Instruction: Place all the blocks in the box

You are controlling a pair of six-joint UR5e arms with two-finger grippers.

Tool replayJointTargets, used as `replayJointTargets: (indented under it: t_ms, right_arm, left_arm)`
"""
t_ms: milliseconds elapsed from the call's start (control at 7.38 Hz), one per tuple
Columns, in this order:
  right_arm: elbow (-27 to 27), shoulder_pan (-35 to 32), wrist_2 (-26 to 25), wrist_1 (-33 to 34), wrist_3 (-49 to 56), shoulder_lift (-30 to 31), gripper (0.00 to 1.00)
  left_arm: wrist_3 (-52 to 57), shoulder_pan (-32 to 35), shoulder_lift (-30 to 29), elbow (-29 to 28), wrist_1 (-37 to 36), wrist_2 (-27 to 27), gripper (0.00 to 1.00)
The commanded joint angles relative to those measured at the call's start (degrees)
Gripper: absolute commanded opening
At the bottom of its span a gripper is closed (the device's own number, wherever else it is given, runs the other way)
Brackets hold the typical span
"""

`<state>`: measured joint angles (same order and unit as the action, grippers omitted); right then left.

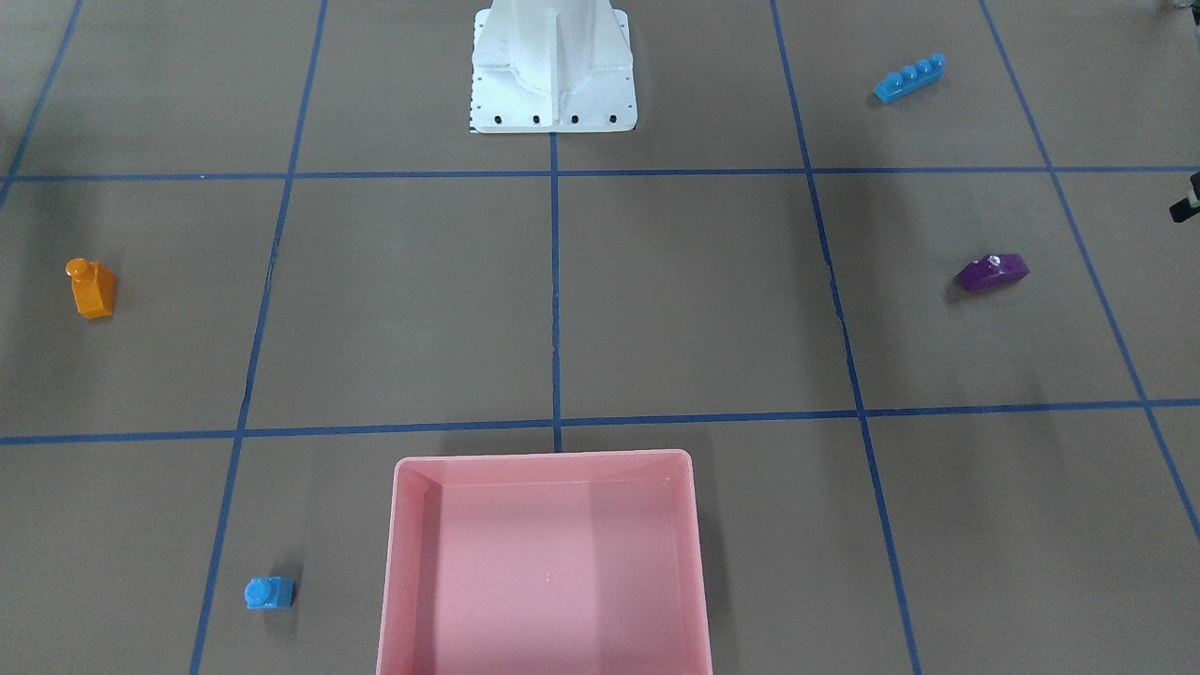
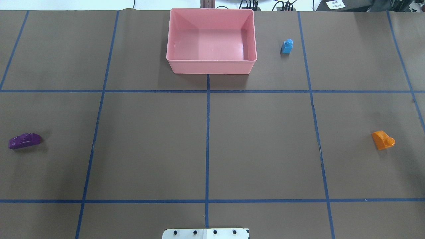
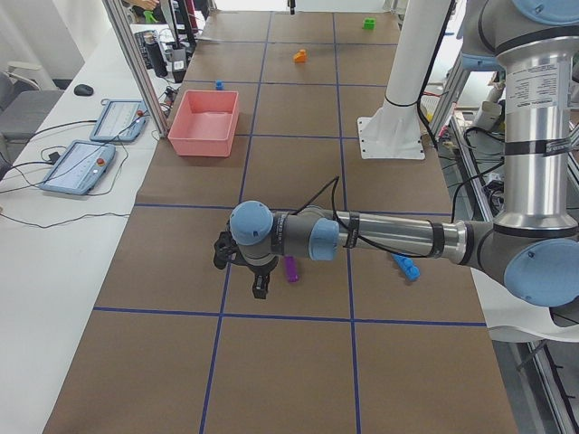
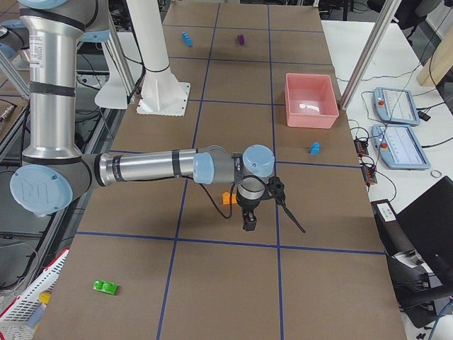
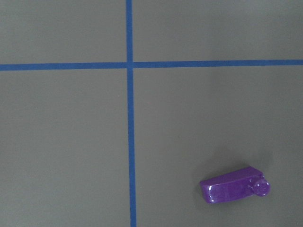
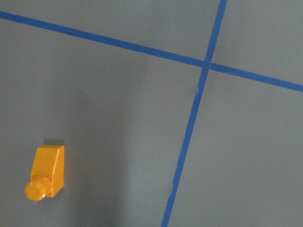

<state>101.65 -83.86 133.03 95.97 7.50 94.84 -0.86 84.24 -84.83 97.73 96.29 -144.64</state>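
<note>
Brown paper [image 2: 149, 149] marked with a grid of blue tape [image 2: 207, 132] covers the table.

The overhead view shows the pink box [image 2: 211, 68] and three bricks only. The box sits at the table edge away from the robot, on the centre line and opposite the white base [image 1: 553, 84]. The small blue one-stud brick [image 2: 287, 46] stands near the box on the robot's right. The orange sloped brick [image 2: 382, 139] lies well out on the right and the purple sloped brick [image 2: 25, 140] well out on the left.

The front-facing view adds the long blue four-stud brick [image 1: 908, 79], on the left side close to the robot's edge of the table. Only the side views take in the green two-stud brick [image 4: 105, 287], at the table's right end.

The arms also appear in the side views alone, save for the left gripper's tip at the right edge of the front-facing view. The left gripper [image 3: 260, 287] points down near the purple brick and the right gripper [image 4: 249, 219] points down near the orange one. From these angles I cannot tell whether either is parted or closed.

Each wrist camera looks straight down on its brick lying free on the paper, with the stud showing at one end.

The box is shallow and rectangular, with low glossy pink walls and a bare floor. All five bricks lie outside it.
</note>
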Motion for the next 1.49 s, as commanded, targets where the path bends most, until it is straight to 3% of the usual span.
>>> replayJointTargets:
  t_ms: [0,271,542,678,949,1356]
  right_arm:
    - [-0.74,0.01,1.61,0.09,-0.03,0.17,1.0]
    - [-3.81,0.1,12.63,-0.17,0.06,1.31,1.0]
    - [-3.83,2.19,16.02,-0.17,0.06,0.79,1.0]
    - [-5.05,3.34,20.21,-0.34,0.32,0.44,1.0]
    - [-7.42,7.54,19.56,-3.06,-0.12,-1.05,1.0]
    - [-8.04,17.29,9.03,-5.95,-11.17,-5.61,1.0]
  left_arm:
    - [-2.72,-3.8,0.1,-2.02,8.73,-0.82,1.0]
    - [-3.62,-4.96,-0.52,-2.02,8.83,-0.73,1.0]
    - [-12.19,-6.79,-1.48,-1.75,12.58,-0.64,1.0]
    - [-14.84,-7.24,-1.48,-1.84,14.7,-0.47,1.0]
    - [-15.05,-7.33,-1.66,-1.75,14.81,-0.47,1.0]
    - [-15.05,-7.42,-1.66,-1.67,14.81,-0.47,1.0]
